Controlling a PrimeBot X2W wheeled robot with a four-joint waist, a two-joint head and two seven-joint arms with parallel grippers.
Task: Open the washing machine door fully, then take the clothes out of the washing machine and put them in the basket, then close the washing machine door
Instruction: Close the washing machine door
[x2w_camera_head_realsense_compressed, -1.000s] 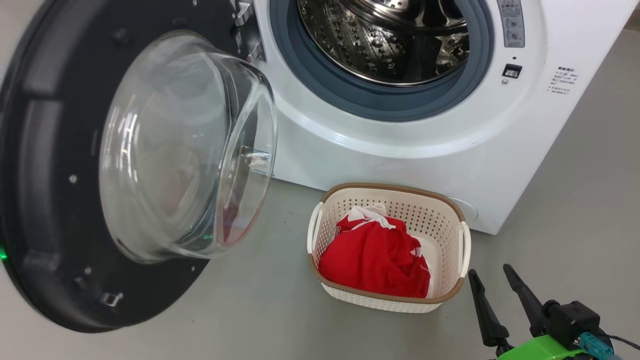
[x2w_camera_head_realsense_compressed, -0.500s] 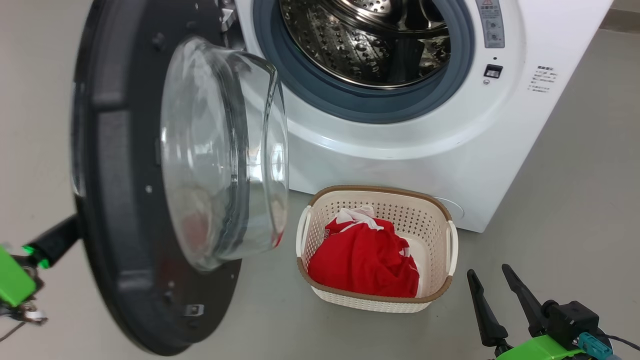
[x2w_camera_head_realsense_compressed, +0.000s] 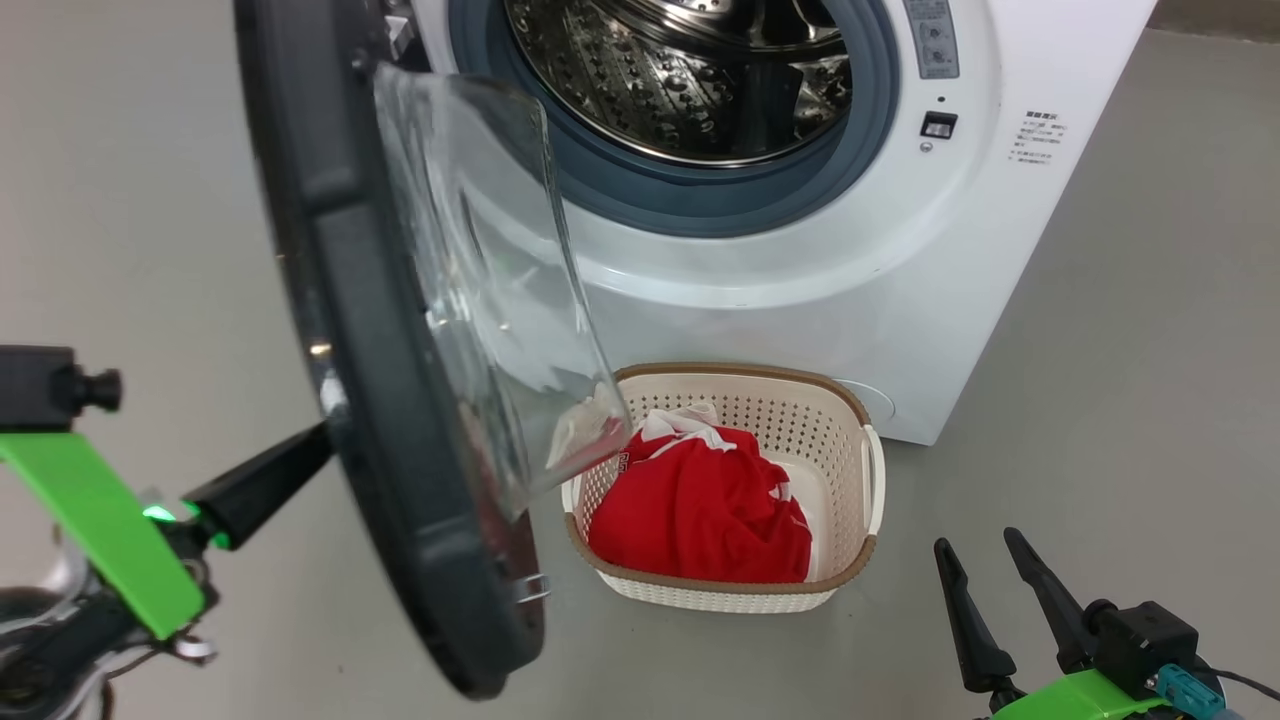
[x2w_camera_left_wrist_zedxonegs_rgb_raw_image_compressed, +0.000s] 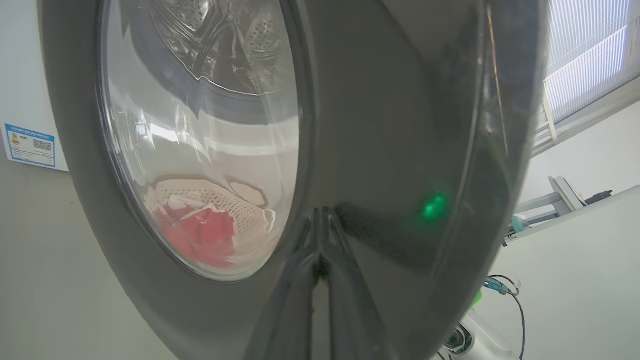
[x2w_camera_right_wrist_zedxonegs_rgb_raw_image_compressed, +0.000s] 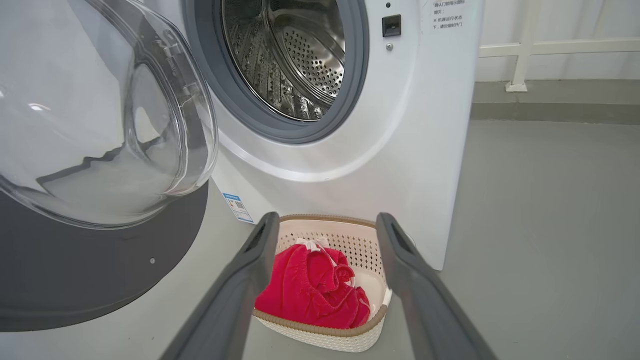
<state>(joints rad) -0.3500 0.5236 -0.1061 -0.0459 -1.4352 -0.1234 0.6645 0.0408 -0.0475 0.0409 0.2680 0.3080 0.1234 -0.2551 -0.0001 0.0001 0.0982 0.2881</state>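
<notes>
1. In the head view the left hand reaches toward the outer face of the washing machine door, and the door's edge hides its fingertips.
2. In the left wrist view the left hand's two dark fingers lie pressed together with nothing between them. Their tips are at the door's glossy black rim. The shine mirrors them, so they seem to touch it, but I cannot be sure.
3. The door stands half open, nearly edge-on to the head camera, with its top cut off. Its bulging clear glass bowl faces the machine and covers the basket's left rim in that view.
4. The washing machine is smooth and white, with a grey rubber ring around a perforated steel drum. The drum's upper part is cut off.
5. The basket is cream perforated plastic, a rounded rectangle with a brown woven-look rim. It sits on the grey floor just in front of the machine.
6. The basket holds the clothes, bunched soft red fabric with white trim. The number of pieces is unclear.
7. The right hand is spread wide and empty, near the basket but apart from it.
</notes>
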